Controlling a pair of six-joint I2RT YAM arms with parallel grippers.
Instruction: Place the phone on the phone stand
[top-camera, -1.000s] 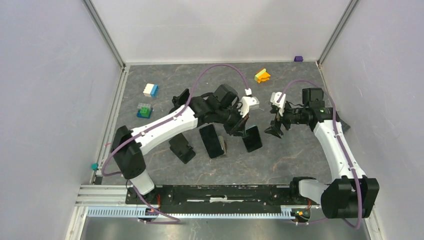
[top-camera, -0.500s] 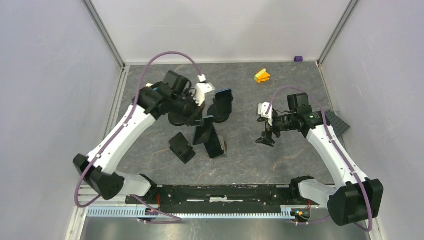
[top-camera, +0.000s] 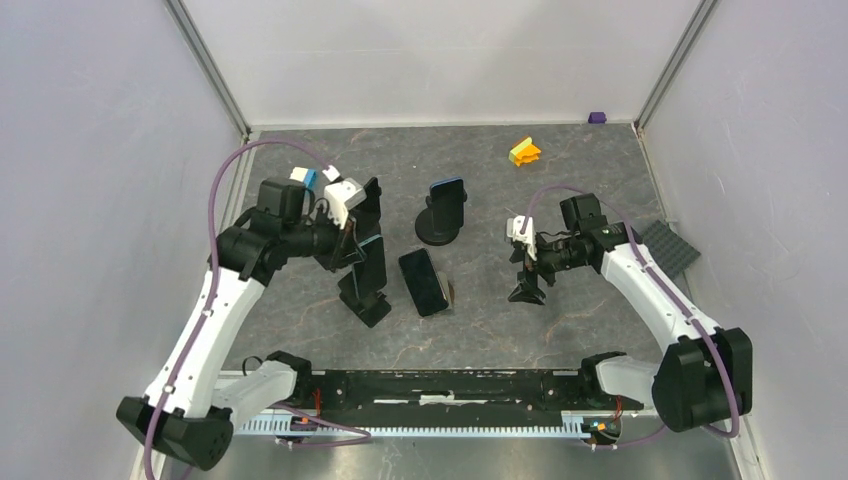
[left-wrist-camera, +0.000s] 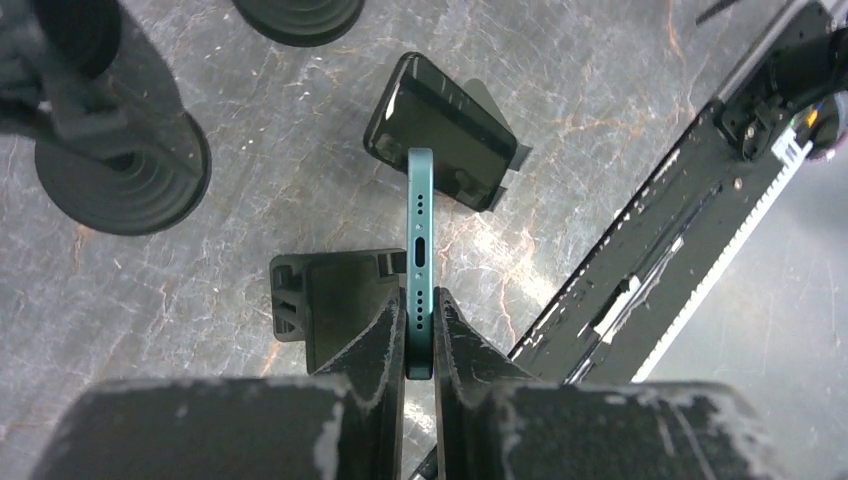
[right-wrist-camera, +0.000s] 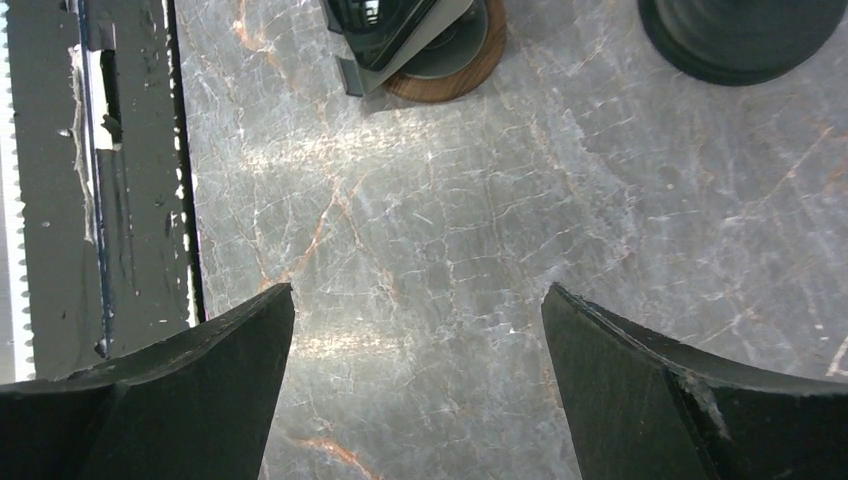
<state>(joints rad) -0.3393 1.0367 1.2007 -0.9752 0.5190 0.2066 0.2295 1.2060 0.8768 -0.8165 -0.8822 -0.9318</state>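
Observation:
My left gripper is shut on a dark green phone, which I see edge-on in the left wrist view. It holds the phone upright just above a black rectangular phone stand. I cannot tell whether the phone touches the stand. My right gripper is open and empty above bare table, right of centre.
A second phone leans on a stand with a wooden disc. A third phone sits on a round-base stand. Another round-base stand is behind my left gripper. Toy blocks and a grey plate lie further off.
My left arm has swung from the table's middle to the left, carrying the phone, and now holds it over the black stand. My right gripper has drifted slightly left and nearer, still open.

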